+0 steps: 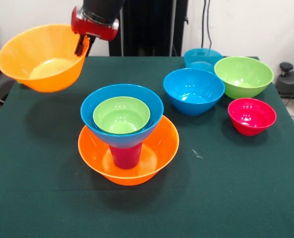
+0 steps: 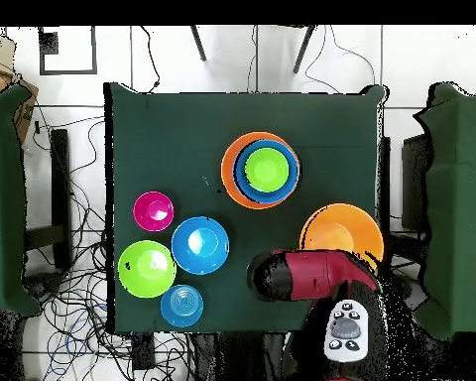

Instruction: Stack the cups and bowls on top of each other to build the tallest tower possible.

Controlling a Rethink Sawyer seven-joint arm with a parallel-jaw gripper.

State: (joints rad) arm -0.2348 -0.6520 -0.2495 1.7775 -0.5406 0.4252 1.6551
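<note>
My gripper [image 1: 82, 45] is shut on the rim of a large orange bowl [image 1: 40, 57] and holds it tilted in the air over the table's far left corner; the bowl also shows in the overhead view [image 2: 341, 234]. The tower [image 1: 123, 130] stands mid-table: a second large orange bowl [image 1: 159, 148], a purple-magenta cup [image 1: 125, 156] upright in it, a blue bowl [image 1: 100, 106] on the cup, and a lime green bowl [image 1: 121, 115] inside the blue one. The tower shows from above too [image 2: 261, 169]. The light green cup is out of view.
Loose bowls stand at the right: blue [image 1: 193, 90], teal-blue [image 1: 202, 58] behind it, lime green [image 1: 244, 75], small red-pink [image 1: 252, 116]. In the overhead view they cluster at the left [image 2: 173, 256]. Table edges run close to the held bowl.
</note>
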